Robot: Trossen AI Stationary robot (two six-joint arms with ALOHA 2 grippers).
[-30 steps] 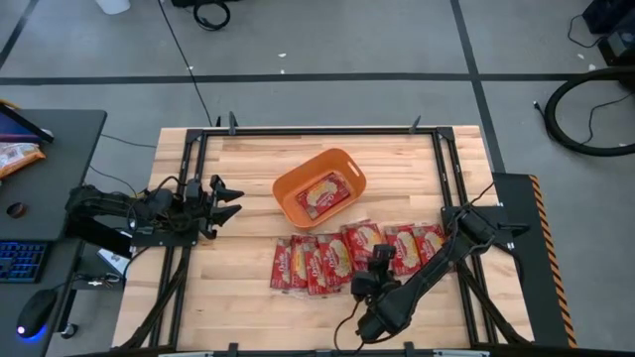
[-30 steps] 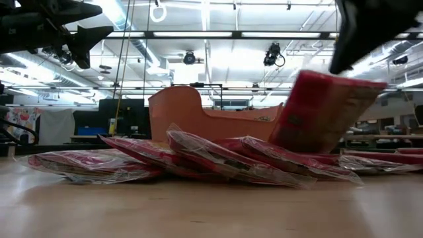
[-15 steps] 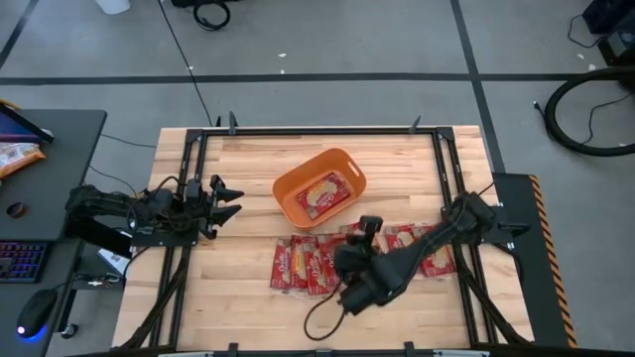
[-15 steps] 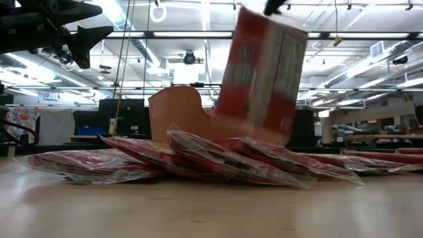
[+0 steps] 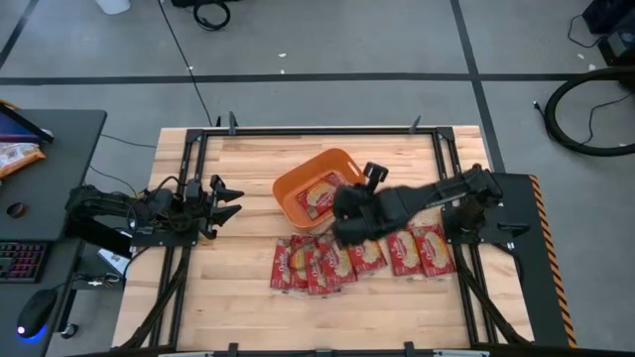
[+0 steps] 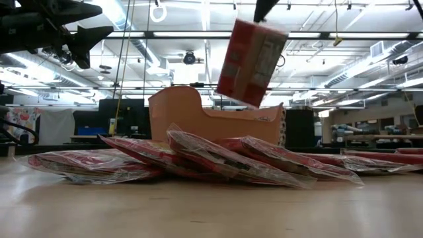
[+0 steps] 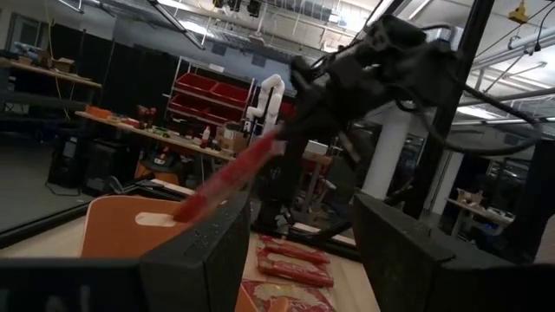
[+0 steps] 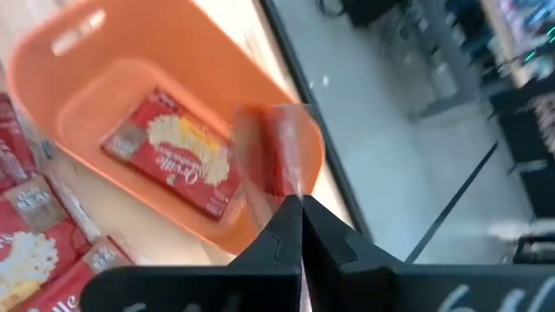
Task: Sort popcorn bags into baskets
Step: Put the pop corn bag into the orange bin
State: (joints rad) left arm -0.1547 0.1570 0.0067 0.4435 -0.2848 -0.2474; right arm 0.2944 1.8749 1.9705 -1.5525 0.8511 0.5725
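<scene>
My right gripper (image 5: 349, 213) is shut on one red popcorn bag (image 6: 251, 63) and hangs in the air beside the near right rim of the orange basket (image 5: 317, 185). One popcorn bag (image 8: 173, 160) lies flat on the basket floor. Several more popcorn bags (image 5: 327, 263) lie overlapping in a row on the table, nearer than the basket. My left gripper (image 5: 231, 199) waits open at the table's left side, above the wood, pointing toward the basket. My right gripper pinches the popcorn bag by its upper edge (image 8: 293, 189) between its two fingers, coming from above. The bag hangs below the fingers, tilted and lifted clear of the row and the table, at the basket's rim (image 8: 303, 139).
Black metal rails (image 5: 189, 178) run along the table's edges. A desk with a keyboard and an orange and white snack bag (image 5: 18, 154) stands left of the table. Bare wood (image 5: 248, 159) lies between my left gripper and the basket.
My right gripper has risen from the row of bags with one bag and swung toward the table's far edge and left, up to the basket. The bag went from leaning on the row to hanging clear in the air. My left arm has kept still.
</scene>
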